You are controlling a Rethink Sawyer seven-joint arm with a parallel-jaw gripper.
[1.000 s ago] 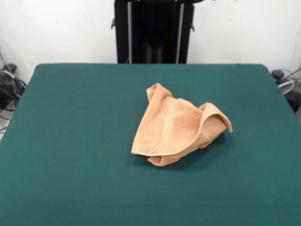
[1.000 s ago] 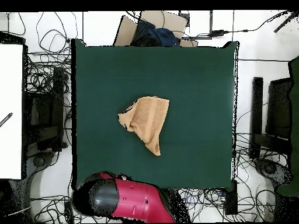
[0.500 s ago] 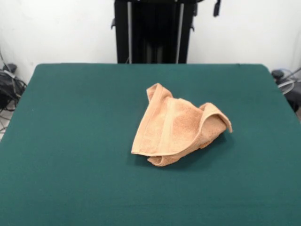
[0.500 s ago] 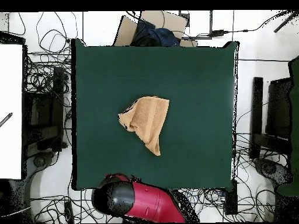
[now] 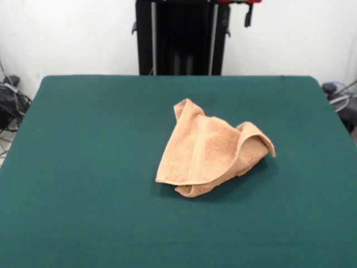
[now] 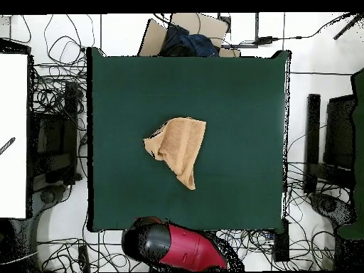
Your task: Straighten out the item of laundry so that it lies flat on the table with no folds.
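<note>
Felt-like dark green cloth covers the table (image 5: 83, 167) in the front view, bare apart from the crumpled peach-orange towel (image 5: 209, 149) lying a little toward three o'clock of centre, folded over itself with one flap raised at its three o'clock side and a pointed corner at twelve. Behind the table stand a white wall and a black pedestal (image 5: 181, 36); the gripper (image 5: 247, 15) shows only as a dark tip at the top edge, well apart from the towel, and whether it is open or closed cannot be told. Cables (image 5: 11, 106) lie at nine o'clock beside the table. Overhead, the towel sits near the table's middle, tapering to a point toward five o'clock. The red and black arm (image 6: 178, 245) lies at six o'clock, just off the table's edge. Tangled cables (image 6: 53, 106) cover the floor around it, and a white panel (image 6: 14, 135) stands at nine o'clock.
</note>
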